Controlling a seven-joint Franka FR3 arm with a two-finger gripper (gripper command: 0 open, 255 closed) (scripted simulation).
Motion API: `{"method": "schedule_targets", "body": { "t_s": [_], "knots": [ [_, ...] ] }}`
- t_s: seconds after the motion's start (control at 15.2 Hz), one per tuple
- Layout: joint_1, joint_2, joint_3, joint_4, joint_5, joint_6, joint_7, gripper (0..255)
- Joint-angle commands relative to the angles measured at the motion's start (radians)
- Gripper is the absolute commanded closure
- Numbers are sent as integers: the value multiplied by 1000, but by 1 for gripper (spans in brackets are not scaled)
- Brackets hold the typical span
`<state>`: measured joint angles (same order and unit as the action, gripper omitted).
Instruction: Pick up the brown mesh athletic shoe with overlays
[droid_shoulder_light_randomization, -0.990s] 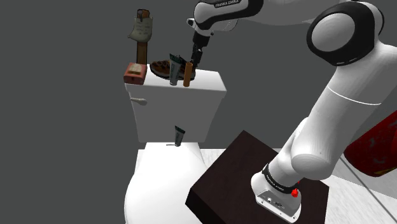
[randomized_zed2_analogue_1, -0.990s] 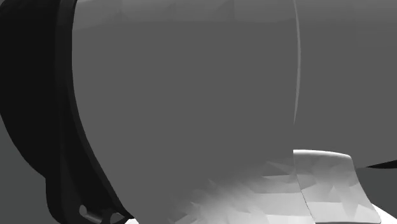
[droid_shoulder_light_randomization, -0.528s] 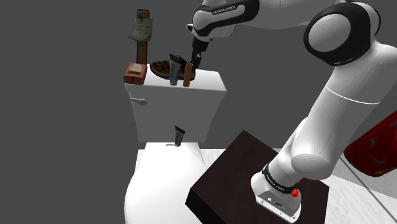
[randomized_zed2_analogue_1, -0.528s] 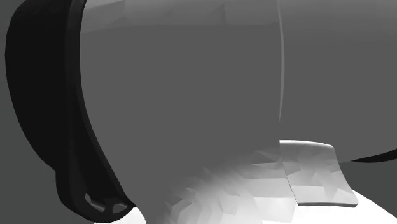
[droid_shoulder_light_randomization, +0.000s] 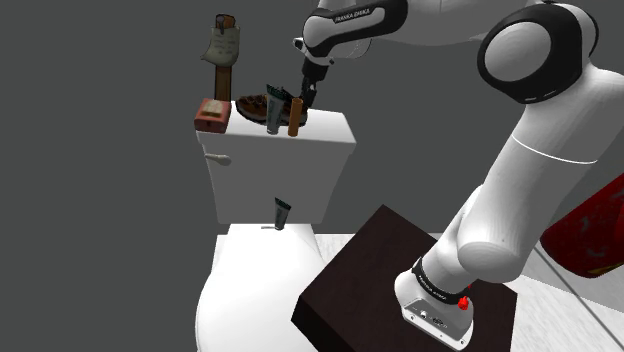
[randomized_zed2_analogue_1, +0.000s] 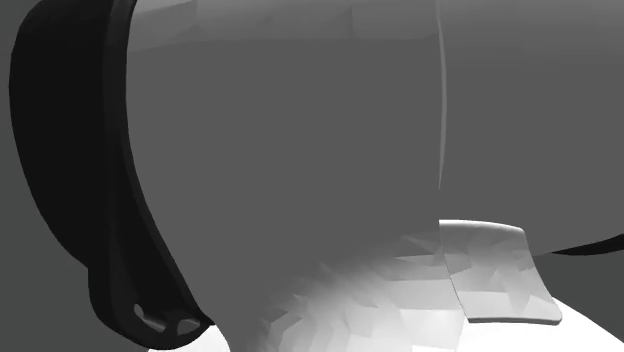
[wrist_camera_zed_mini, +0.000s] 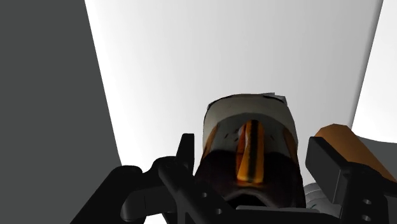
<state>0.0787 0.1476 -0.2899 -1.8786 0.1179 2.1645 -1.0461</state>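
Brown mesh athletic shoe with an orange stripe and a pale end cap (wrist_camera_zed_mini: 249, 156) lies on the white toilet tank lid (droid_shoulder_light_randomization: 325, 125), about mid-length and toward its back edge. The shoulder view shows it as a low dark shape (droid_shoulder_light_randomization: 254, 105).

The all-black two-finger claw (wrist_camera_zed_mini: 254, 147) is down at the lid with the shoe's end between its fingers. The fingers stand apart. One finger sits right against the shoe's side and a sliver of white lid shows at the other, so the claw straddles the shoe and is not judged to be clamped on it. In the shoulder view the claw (droid_shoulder_light_randomization: 303, 98) hangs from a steeply pitched wrist.

Clutter is tight. An upright orange-brown cylinder bottle (droid_shoulder_light_randomization: 295, 118) stands just beside the claw, and its top sits right behind one finger in the wrist view (wrist_camera_zed_mini: 347, 143). A dark teal tube (droid_shoulder_light_randomization: 272, 112) stands next to it, and a red-brown box (droid_shoulder_light_randomization: 211, 116) sits near the lid's end.

Risks, judged from this:
- Closing or lifting may clip the bottle and tip it off the front edge, since that finger is nearly on it.
- The grip is on one end of the shoe only, so the shoe may pivot or slip out once it is raised.
- The soft mesh may squash, leaving a loose hold.
- The shoe may swing on the lift and sweep the tube over.
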Motion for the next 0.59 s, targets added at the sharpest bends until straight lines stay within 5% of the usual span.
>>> {"method": "schedule_targets", "body": {
  "t_s": [0.0, 0.53],
  "knots": [
    [1, -2, 1, 9, -2, -12, 3, 255],
    [2, -26, -1, 87, -15, -113, 16, 255]
  ]
}}
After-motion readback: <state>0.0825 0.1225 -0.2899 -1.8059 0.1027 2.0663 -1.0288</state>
